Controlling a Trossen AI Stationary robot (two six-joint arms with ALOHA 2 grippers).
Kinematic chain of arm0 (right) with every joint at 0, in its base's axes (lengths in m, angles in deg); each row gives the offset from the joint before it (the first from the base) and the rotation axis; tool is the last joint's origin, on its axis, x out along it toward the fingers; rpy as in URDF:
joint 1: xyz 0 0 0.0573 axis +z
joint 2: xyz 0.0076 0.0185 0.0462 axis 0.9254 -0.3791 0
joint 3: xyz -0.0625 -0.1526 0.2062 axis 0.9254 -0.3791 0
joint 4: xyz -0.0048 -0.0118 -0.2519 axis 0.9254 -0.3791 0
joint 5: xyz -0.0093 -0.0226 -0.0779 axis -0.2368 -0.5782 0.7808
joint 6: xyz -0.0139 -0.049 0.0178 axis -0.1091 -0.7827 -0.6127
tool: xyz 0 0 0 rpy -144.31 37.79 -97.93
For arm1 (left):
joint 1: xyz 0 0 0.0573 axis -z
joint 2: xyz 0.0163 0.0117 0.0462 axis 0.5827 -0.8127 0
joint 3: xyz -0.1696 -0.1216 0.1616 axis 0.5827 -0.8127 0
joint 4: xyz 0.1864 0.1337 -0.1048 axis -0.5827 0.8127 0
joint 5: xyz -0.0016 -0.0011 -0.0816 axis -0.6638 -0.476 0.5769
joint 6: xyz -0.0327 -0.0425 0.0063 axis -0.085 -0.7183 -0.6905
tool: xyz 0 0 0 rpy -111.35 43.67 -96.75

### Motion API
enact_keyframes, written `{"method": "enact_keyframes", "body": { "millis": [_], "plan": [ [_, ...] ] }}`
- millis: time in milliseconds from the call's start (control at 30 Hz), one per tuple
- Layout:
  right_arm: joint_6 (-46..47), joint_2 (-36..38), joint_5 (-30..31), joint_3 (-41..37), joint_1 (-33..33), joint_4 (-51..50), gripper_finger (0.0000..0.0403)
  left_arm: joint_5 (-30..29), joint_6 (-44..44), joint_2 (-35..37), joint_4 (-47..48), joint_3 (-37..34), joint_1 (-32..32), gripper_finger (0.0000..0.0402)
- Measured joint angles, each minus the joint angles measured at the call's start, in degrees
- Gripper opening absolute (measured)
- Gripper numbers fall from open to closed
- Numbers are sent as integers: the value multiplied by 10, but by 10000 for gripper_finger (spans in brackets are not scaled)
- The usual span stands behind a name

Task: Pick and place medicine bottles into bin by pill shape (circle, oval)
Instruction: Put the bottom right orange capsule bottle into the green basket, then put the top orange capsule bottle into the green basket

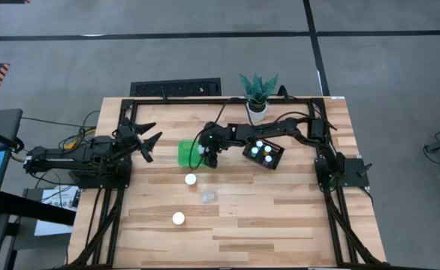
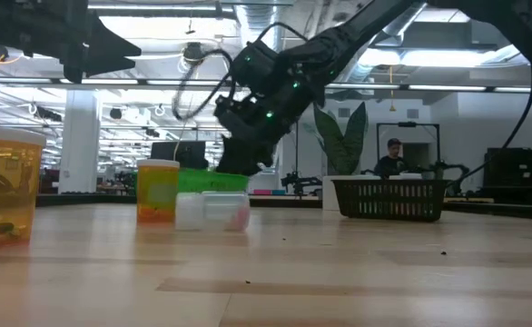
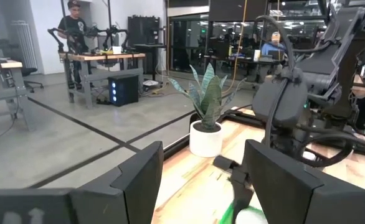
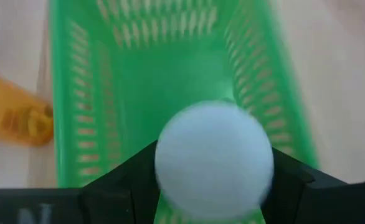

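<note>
**Over the green bin, one bottle about to go in**

Above the green bin, near the middle of the desk, the right gripper hangs with its jaws clamped on a white-capped medicine bottle; the right wrist view looks straight down past that cap into the slatted green basket, whose visible floor looks bare. By my reading this is the release step for that bottle, not yet done.

The black bin, just beside the right arm's forearm, already holds what look like three or four white-capped bottles, so that side of the sorting seems well advanced.

Left to do, as far as the views show: an upright bottle just in front of the green bin, another upright bottle nearer the desk's front edge, and a small clear bottle lying on its side between them. The low view shows two as amber with white caps.

The left gripper waits at the desk's left edge, jaws spread apart and holding nothing. A potted plant stands at the far edge.
</note>
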Motion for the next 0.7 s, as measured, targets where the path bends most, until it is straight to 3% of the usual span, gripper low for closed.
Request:
{"method": "enact_keyframes", "body": {
  "millis": [433, 700],
  "plan": [
    [-14, 3, 0, 1, 0, -1, 232, -4, 0, 0, 0, 0, 0, 220],
    [-50, 4, 0, 62, 0, -83, 282, -4, 0, 0, 0, 0, 0, 220]
  ]
}}
